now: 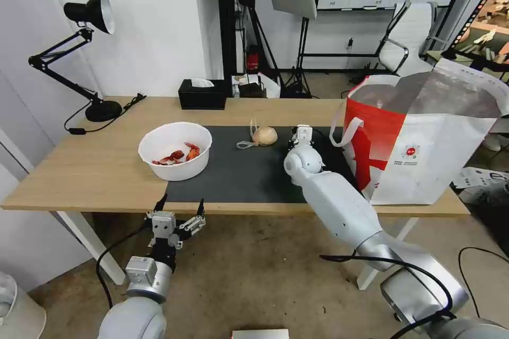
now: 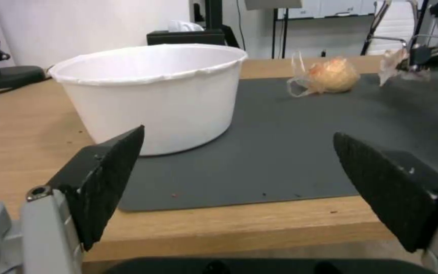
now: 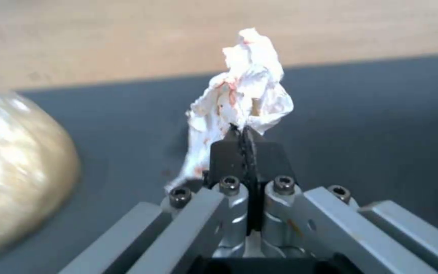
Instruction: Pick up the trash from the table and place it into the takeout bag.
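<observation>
Crumpled white tissue (image 3: 244,87), stained red, is pinched between the closed fingers of the right gripper (image 3: 243,134) just above the dark grey mat (image 1: 244,175), beside the beige lump (image 1: 264,136) and near the takeout bag (image 1: 424,137) standing at the table's (image 1: 95,169) right end. White bowl (image 1: 175,156) with crayfish shells sits on the mat's left edge. Left gripper (image 1: 179,206) hangs before the table's front edge, fingers spread wide
</observation>
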Controlling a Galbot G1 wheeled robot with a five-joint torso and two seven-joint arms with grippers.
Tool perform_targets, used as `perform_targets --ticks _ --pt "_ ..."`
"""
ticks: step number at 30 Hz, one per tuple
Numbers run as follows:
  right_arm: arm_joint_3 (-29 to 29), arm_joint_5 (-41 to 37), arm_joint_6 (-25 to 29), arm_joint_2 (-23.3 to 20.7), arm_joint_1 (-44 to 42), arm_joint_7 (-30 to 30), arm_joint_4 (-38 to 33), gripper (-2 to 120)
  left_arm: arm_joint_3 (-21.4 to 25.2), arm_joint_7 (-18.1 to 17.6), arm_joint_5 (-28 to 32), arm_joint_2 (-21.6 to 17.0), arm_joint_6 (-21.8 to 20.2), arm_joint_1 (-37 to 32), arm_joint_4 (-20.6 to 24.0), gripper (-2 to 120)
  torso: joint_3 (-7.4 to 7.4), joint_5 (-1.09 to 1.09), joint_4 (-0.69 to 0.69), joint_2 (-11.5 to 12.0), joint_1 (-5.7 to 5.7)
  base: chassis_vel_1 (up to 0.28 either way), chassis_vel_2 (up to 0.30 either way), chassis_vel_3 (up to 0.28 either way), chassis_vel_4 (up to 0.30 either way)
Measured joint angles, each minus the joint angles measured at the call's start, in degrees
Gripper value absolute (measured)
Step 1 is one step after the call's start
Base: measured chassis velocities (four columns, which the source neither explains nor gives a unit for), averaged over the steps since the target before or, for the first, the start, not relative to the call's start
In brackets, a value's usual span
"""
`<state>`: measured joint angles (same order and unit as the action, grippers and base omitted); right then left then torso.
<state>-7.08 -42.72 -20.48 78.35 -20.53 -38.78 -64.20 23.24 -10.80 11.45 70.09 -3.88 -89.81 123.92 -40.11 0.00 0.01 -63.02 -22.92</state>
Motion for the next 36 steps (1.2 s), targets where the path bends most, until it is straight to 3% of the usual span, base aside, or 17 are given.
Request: perform_targets --ticks 11,15,23,26,31,36 --pt "0.4 10.84 6.01 -7.02 -9.72 -2.4 -26.03 0 0.84 -0.72 -0.06 -0.06 1.08 -1.51 2.74 100 0.01 0.01 -0.02 0.0 0.01 0.0 0.0 0.0 0.0" --pt "0.48 15.72 6.64 -7.27 -11.16 -3.4 -31.85 0 1.94 -1.22 0.29 -0.64 1.09 -1.86 3.65 100 0.01 0.01 -0.01 -0.01 0.0 0.0 0.0 0.0 0.0" --pt "1.0 19.77 6.7 -7.4 -9.27 -6.07 -35.75 0 2.25 -1.26 0.37 -0.53 1.05 -2.19 4.35 100 0.0 0.0 -0.01 0.0 0.0 0.0 0.0 0.0 0.0" --pt "1.55 19.98 4.84 -7.98 -7.73 -8.15 -37.28 0 2.16 -1.26 0.4 -0.44 0.97 -2.09 4.47 100 0.0 0.0 0.0 0.0 0.01 0.0 0.0 0.0 0.0" --pt "4.2 18.77 -3.01 -9.96 -5.62 -15.76 -40.61 0 2.18 -1.26 0.42 -0.32 0.9 -1.96 4.47 100 0.0 0.0 -0.01 0.0 0.0 0.0 0.0 0.0 0.0" --pt "7.69 12.92 -8.2 -14.77 -5.44 -20.43 -44.39 0 2.08 -1.24 0.36 0.12 0.86 -2.05 4.43 100 0.0 0.01 -0.01 0.0 0.0 0.0 0.0 0.0 0.0"
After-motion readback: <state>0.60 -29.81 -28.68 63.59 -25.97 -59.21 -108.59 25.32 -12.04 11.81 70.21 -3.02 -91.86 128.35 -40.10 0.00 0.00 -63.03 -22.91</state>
